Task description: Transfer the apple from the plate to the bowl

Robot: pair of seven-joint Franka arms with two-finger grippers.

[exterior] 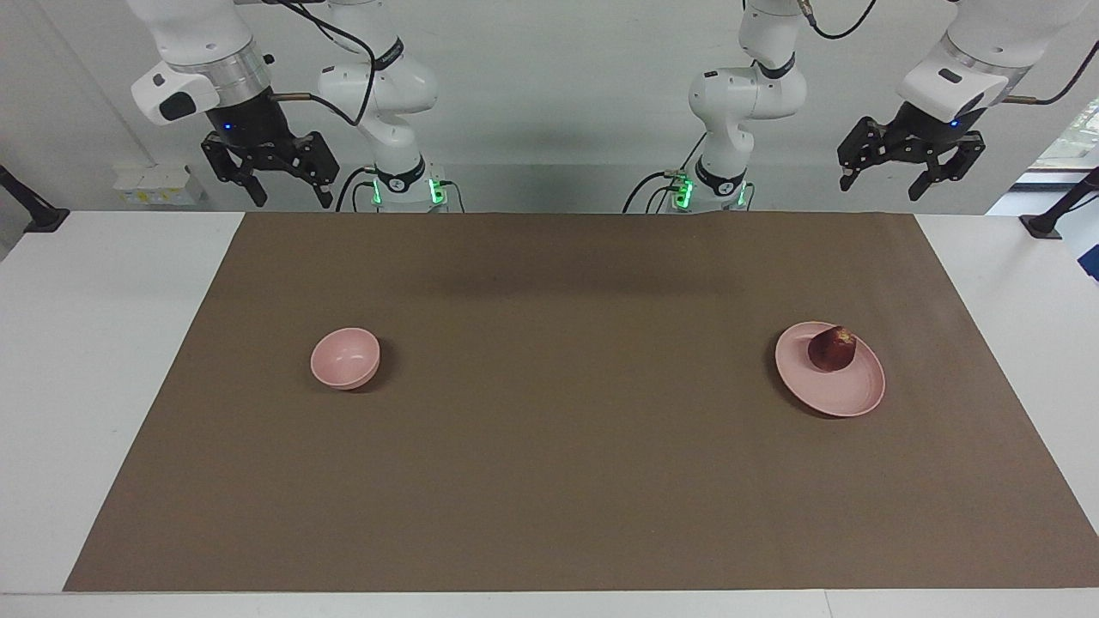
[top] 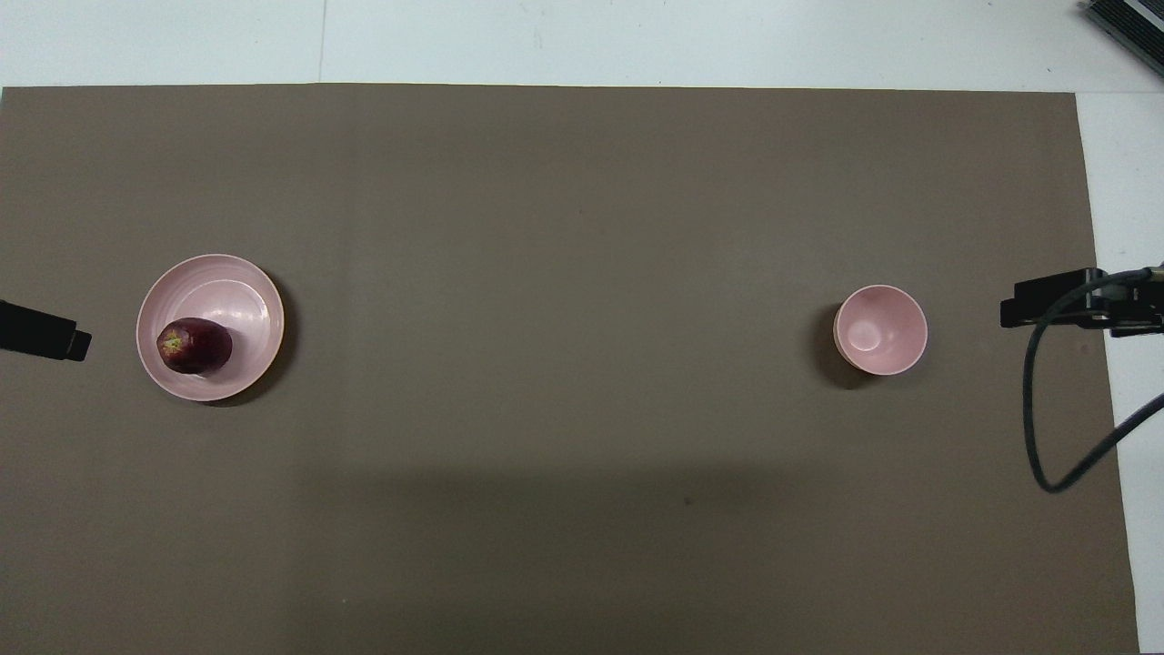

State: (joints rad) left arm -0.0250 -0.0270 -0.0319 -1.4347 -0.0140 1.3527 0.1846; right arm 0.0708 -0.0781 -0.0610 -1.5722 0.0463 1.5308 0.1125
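The apple (exterior: pixel 831 348) sits on the pink plate (exterior: pixel 846 396) toward the left arm's end of the brown mat (exterior: pixel 567 446), lying on the part of the plate nearer the robots. The pink bowl (exterior: pixel 345 358) stands empty toward the right arm's end, well apart from the plate. Both claws are up in the air with fingers spread and nothing in them: the left gripper (exterior: pixel 912 176) hangs over the middle of the mat's short end beyond the plate, the right gripper (exterior: pixel 288 190) over the middle of the other short end beyond the bowl.
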